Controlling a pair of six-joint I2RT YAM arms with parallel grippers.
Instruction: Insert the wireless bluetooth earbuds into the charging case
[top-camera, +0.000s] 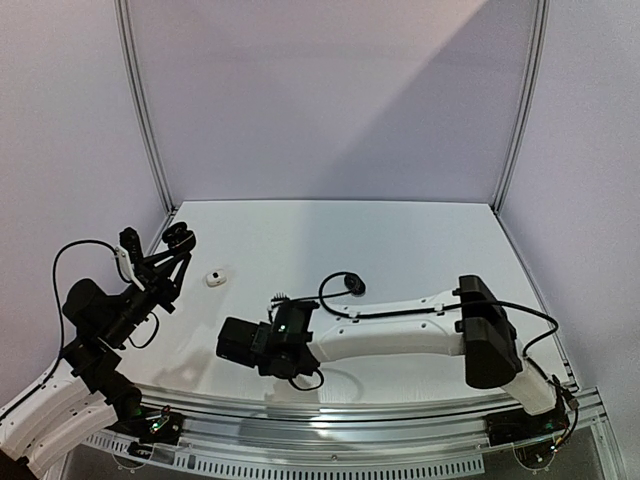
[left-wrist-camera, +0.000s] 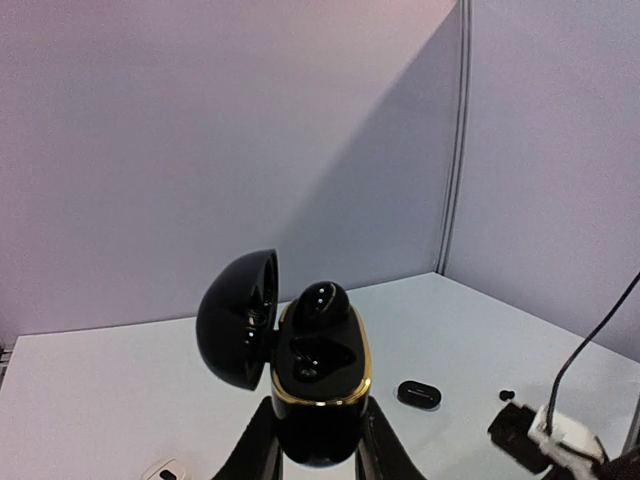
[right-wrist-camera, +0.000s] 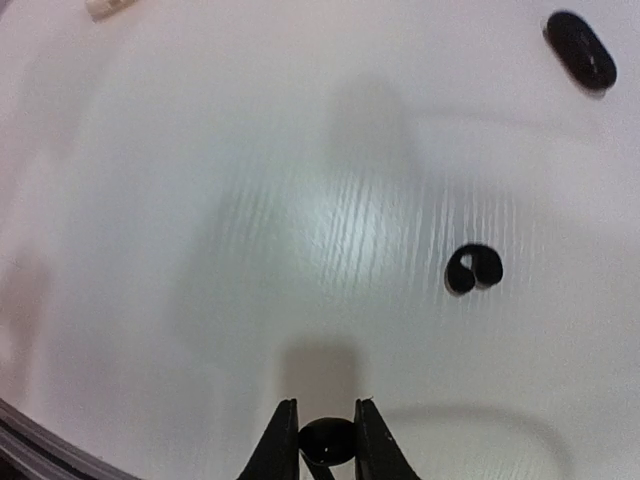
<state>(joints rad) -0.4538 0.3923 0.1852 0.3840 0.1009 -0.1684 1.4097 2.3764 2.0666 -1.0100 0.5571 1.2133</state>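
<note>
Left claw (left-wrist-camera: 318, 425) pinches open black case (left-wrist-camera: 320, 385) with seated earbud (left-wrist-camera: 320, 305) inside; right claw (right-wrist-camera: 325, 415) pinches second earbud (right-wrist-camera: 326, 442) down by worktop (right-wrist-camera: 300, 200), well apart from that case.

Soft, even light; a diagonal shadow crosses the back wall (top-camera: 330, 100). Glare whitens the surface (right-wrist-camera: 340, 220) in the right wrist view, whose edges bow and blur.
</note>
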